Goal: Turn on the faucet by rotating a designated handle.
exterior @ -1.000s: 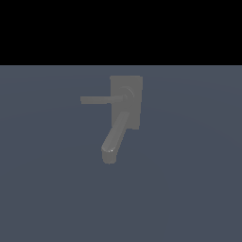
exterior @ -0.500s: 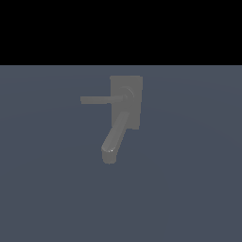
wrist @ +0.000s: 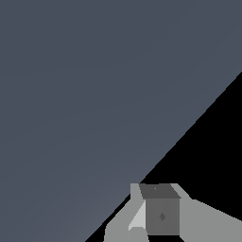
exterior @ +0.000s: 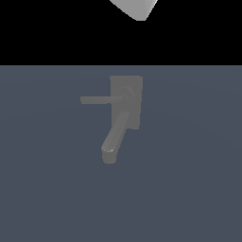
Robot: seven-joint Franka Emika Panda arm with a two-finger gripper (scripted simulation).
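Handle (exterior: 100, 99): a thin, flat grey bar lying level, pointing toward the exterior view's left from a round hub; it is the leftmost part of the fixture and sits well below the arm's visible tip, well apart from it.

Faucet (exterior: 125, 101): a matte grey fixture on the blue-grey floor (exterior: 189, 189), lying below the arm tip and slightly to the exterior view's left of it; nothing touches it.

Base plate (exterior: 134, 85): a flat upright rectangle carrying the hub (the hub sits in its upper part).

Spout (exterior: 115, 138): a thick rounded tube running down from the plate and slanting toward the exterior view's left, ending in a blunt mouth, the part of the fixture farthest from the arm.

Arm (exterior: 137, 8): only a pale grey wedge shows at the top edge of the exterior view, against the black background, above the floor's far edge and a little to the exterior view's right of the base plate.

Claw (wrist: 153, 217): in the wrist view, pale grey finger parts flank a darker grey block (partly cut off by the picture edge); whether the fingers are apart or together cannot be told, and nothing is seen between them.

Wrist view surroundings: bare blue-grey floor and black background only; the fixture does not appear there.

Containers: cannot be told from either view.
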